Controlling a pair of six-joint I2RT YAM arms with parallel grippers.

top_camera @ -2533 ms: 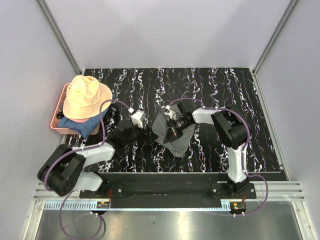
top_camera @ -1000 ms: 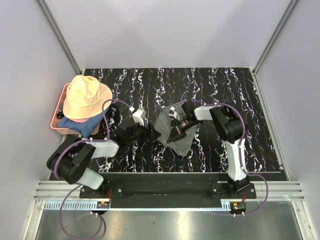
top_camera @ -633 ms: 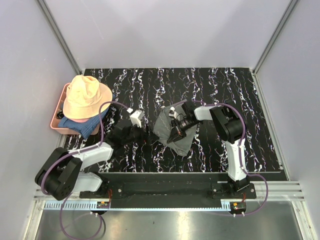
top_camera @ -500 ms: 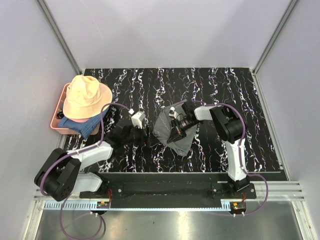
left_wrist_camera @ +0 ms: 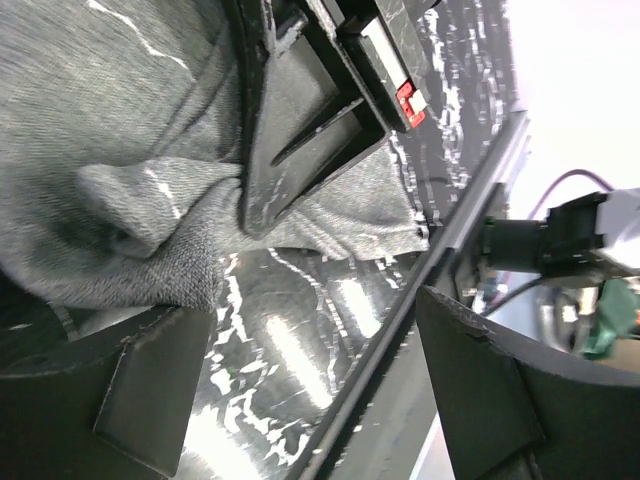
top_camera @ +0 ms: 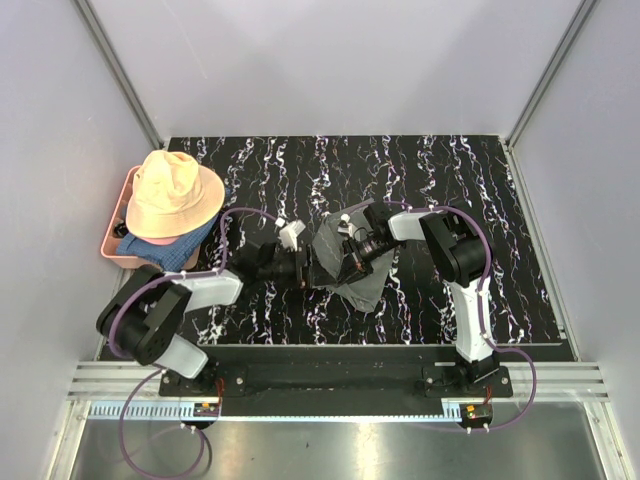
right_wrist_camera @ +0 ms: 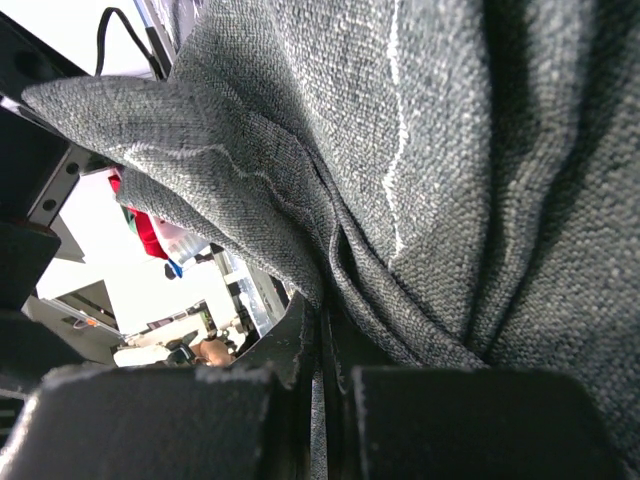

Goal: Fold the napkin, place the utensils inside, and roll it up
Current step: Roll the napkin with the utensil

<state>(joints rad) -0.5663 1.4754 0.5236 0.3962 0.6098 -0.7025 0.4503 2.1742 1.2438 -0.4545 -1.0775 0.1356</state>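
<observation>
The grey napkin (top_camera: pixel 366 284) is bunched up at mid-table, with part of it lifted off the marbled surface. My right gripper (top_camera: pixel 347 256) is shut on a fold of it; in the right wrist view the cloth (right_wrist_camera: pixel 450 150) fills the frame and runs down between the closed jaws of that gripper (right_wrist_camera: pixel 326 385). My left gripper (top_camera: pixel 307 268) stands open right at the napkin's left edge. In the left wrist view the left gripper (left_wrist_camera: pixel 320 400) has only bare table between its fingers, with the napkin (left_wrist_camera: pixel 110 210) just ahead. The utensils are out of view.
A pink tray (top_camera: pixel 110 252) at the far left holds a peach hat (top_camera: pixel 172 195) and a blue cloth (top_camera: pixel 165 256). The black marbled table (top_camera: pixel 480 190) is walled on three sides, and its near edge rail (left_wrist_camera: pixel 440 240) runs close to the left gripper.
My left gripper has turned and shifted slightly at the napkin's left edge, staying open. The right gripper has kept its hold on the napkin and barely moved.
</observation>
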